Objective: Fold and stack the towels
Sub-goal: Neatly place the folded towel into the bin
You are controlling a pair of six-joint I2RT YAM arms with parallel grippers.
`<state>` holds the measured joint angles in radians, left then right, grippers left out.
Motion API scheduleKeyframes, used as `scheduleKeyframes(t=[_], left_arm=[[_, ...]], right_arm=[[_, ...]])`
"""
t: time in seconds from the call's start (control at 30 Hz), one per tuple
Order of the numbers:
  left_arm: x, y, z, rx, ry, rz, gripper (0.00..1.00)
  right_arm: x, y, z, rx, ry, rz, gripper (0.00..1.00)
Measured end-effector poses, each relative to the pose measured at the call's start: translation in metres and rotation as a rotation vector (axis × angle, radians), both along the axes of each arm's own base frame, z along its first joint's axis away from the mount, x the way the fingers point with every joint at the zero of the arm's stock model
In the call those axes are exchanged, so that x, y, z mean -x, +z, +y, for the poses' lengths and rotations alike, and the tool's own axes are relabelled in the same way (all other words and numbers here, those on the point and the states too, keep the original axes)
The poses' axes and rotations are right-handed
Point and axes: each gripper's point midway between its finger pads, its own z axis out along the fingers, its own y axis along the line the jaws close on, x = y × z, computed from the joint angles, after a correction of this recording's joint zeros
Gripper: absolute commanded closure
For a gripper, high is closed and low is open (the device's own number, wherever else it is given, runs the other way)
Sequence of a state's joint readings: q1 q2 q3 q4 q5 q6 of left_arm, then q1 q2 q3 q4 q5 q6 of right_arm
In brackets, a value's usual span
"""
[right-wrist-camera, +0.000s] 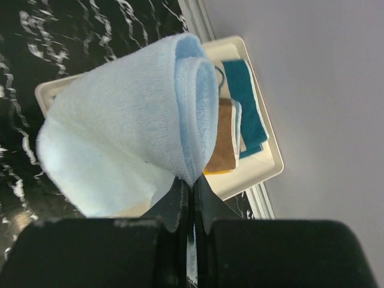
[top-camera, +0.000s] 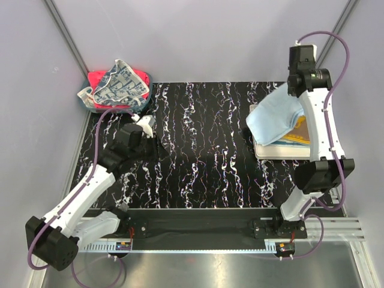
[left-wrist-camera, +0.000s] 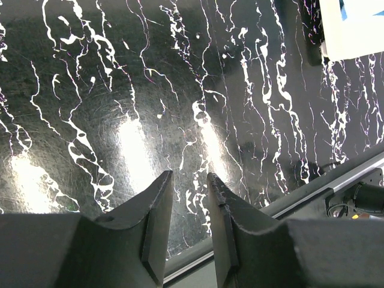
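right tool (right-wrist-camera: 191,183) is pinched tight on the light blue towel (right-wrist-camera: 132,126), jaws closed down on the edge of the cloth, and the towel hangs doubled over in a soft loop above the cream tray (right-wrist-camera: 243,183). on that tray, 2 towels lie flat already: a mustard-brown towel (right-wrist-camera: 221,144) on top of a teal towel (right-wrist-camera: 246,102), the teal one poking out at the far side. so by my read this is the stacking step, blue one going on top.

how to do it well? bring the hanging end down first so it touches the mustard-brown towel near its inner edge, then lay the rest across toward the wall side so the fold stays shut and the edges line up. release only once the cloth rests on the stack, or the loop may flop open. lift straight up after, so nothing drags.

left tool (left-wrist-camera: 188,177) hovers over the bare black table (top-camera: 204,138), jaws partly apart, nothing between them. at the far left corner, the white printed towel (top-camera: 120,84) and the red-pink towel (top-camera: 141,78) sit in a rumpled heap, not yet folded.
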<state>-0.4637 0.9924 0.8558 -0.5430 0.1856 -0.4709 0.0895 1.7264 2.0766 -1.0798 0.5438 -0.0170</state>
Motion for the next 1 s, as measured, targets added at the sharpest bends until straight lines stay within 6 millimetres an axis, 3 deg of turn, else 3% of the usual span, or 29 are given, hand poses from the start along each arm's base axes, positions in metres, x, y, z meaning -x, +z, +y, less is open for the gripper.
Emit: scheduleKeyframes(t=[0.17,0.3,0.77,1.0], left_arm=[[0.001,-0.002,-0.001,0.003,-0.007,0.005,0.66],[0.003,-0.005,-0.002,0.005,-0.012,0.015,0.66],[0.004,-0.008,-0.006,0.019,-0.034,0.026,0.66],[0.006,-0.013,-0.006,0.015,-0.035,0.037,0.66]], right_arm=[[0.006,-0.044,-0.058,-0.06,-0.156,0.063,1.0],[0.005,-0.065,-0.087,-0.108,-0.244,0.071,1.0],[-0.002,-0.171,-0.125,-0.202,-0.409,0.213,0.99],[-0.001,-0.197,-0.14,-0.176,-0.483,0.252,0.98]])
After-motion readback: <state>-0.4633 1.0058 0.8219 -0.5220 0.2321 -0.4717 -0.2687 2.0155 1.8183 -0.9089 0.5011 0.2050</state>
